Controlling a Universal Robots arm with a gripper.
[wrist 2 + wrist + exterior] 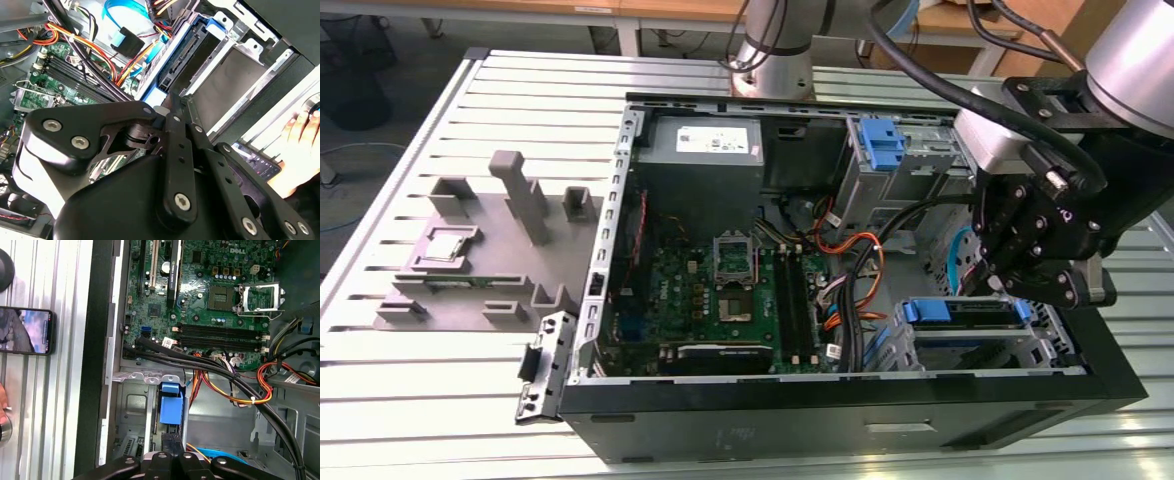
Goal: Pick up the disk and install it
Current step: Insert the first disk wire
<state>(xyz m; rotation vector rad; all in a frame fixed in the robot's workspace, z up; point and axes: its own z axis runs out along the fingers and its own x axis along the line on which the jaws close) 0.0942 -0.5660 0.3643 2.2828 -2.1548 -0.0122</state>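
One disk (971, 314) sits in the drive cage (983, 350) at the computer case's (854, 425) corner on the exterior view's right, with a blue bracket (171, 407) framing it. My gripper (171, 103) hangs close over its edge (fingers (176, 140) drawn together, nothing visibly between them).

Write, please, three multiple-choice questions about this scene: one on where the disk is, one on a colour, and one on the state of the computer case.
1. Where is the disk? A) on the table B) in the drive cage inside the computer case C) on the grey fixture
2. Which colour is its bracket? A) red B) green C) blue
3. The case is: A) open B) closed C) cloth-covered
Answers: 1 B, cage metal surrounds it; 2 C, blue plastic frames it; 3 A, the motherboard shows.
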